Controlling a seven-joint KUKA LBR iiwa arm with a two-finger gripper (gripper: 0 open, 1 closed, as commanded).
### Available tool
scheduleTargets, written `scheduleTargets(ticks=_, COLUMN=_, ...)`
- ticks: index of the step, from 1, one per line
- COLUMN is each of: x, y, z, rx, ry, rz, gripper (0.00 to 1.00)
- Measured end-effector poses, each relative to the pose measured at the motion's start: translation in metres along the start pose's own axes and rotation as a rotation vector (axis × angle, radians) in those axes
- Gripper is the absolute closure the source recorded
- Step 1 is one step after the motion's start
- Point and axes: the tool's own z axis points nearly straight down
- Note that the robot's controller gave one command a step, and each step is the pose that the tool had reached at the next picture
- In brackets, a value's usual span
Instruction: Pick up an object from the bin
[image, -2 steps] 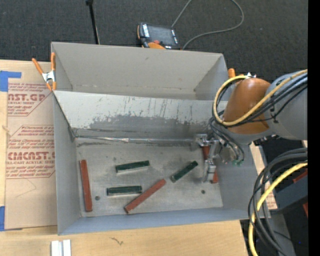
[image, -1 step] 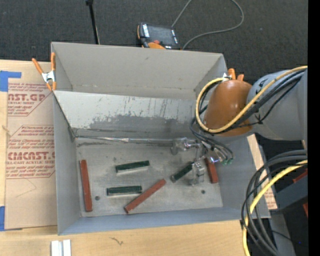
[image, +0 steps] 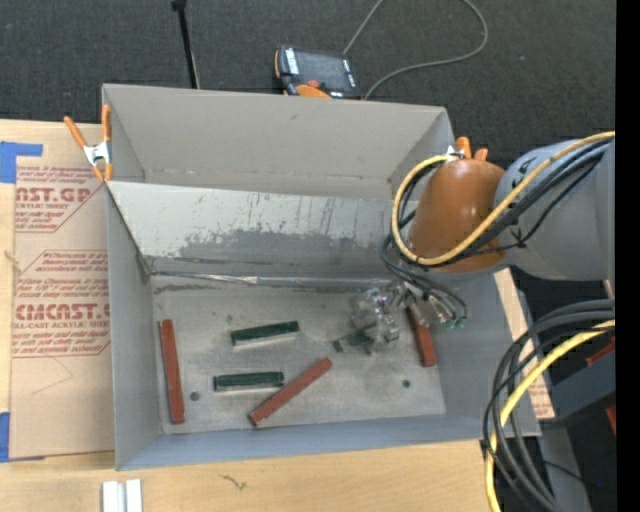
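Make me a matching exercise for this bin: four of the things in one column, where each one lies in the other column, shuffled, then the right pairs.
Things
1. red-brown flat bar lying front to back
2. red-brown flat bar lying aslant
3. short red bar
4. small dark green piece

Places
A. just right of the gripper
B. right of the nearer dark green flat bar
C. along the grey metal bin's left wall
D. just left of the gripper

Pairs: 1-C, 2-B, 3-A, 4-D

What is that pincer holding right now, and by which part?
It cannot be told. The pincer sits low in the bin over a small dark green piece beside a short red stick; no grip on either shows.
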Motion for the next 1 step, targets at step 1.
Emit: scheduleTargets(ticks=1, x=0.0115, y=-0.0100, z=-0.1463, rx=0.006, ry=-0.007, rz=-0.050, gripper=1.00)
